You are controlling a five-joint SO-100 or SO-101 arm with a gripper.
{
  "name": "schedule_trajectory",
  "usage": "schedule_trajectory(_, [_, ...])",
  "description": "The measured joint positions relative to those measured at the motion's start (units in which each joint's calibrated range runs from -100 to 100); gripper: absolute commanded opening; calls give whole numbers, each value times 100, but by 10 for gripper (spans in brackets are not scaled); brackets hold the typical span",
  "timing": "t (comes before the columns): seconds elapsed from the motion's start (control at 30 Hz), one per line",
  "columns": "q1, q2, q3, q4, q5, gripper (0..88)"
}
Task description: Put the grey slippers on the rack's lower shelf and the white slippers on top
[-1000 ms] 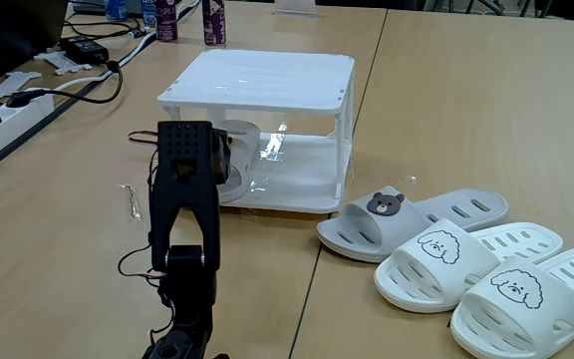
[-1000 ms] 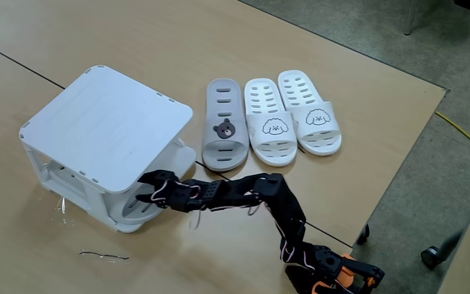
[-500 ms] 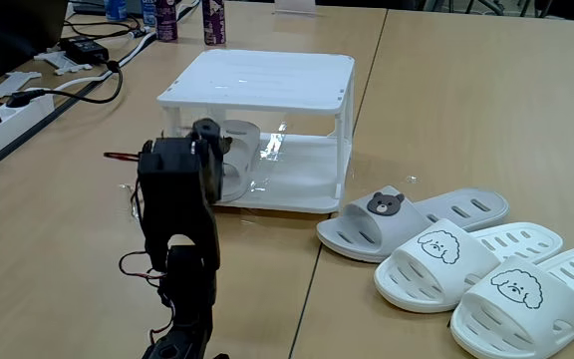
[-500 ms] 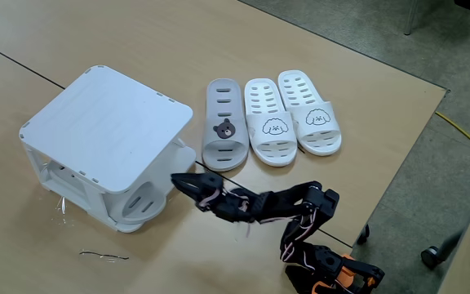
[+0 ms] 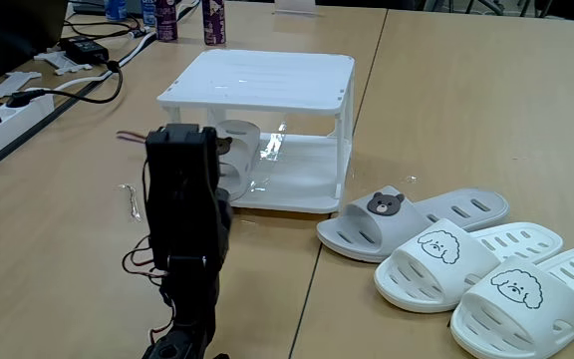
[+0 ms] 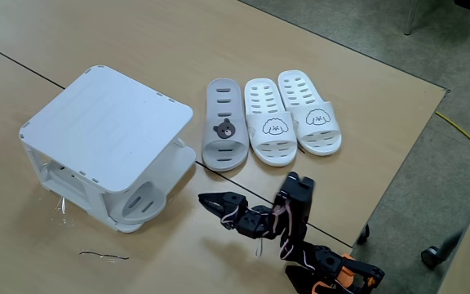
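One grey slipper (image 6: 143, 202) on lower shelf (image 5: 302, 170); other (image 6: 224, 124) on desk (image 6: 365, 114) beside white slippers (image 6: 290, 117). Gripper (image 6: 206, 198) empty, jaws near-closed. Slides likely light, flexible; grip strap.
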Motion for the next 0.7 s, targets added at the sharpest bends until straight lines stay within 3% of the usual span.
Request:
schedule_trajectory(0.4, [2449, 1971, -2201, -343, 0, 18])
schedule_trajectory(0.57, [2599, 2095, -2462, -343, 0, 216])
schedule_trajectory(0.7, [2607, 2095, -2812, -343, 0, 242])
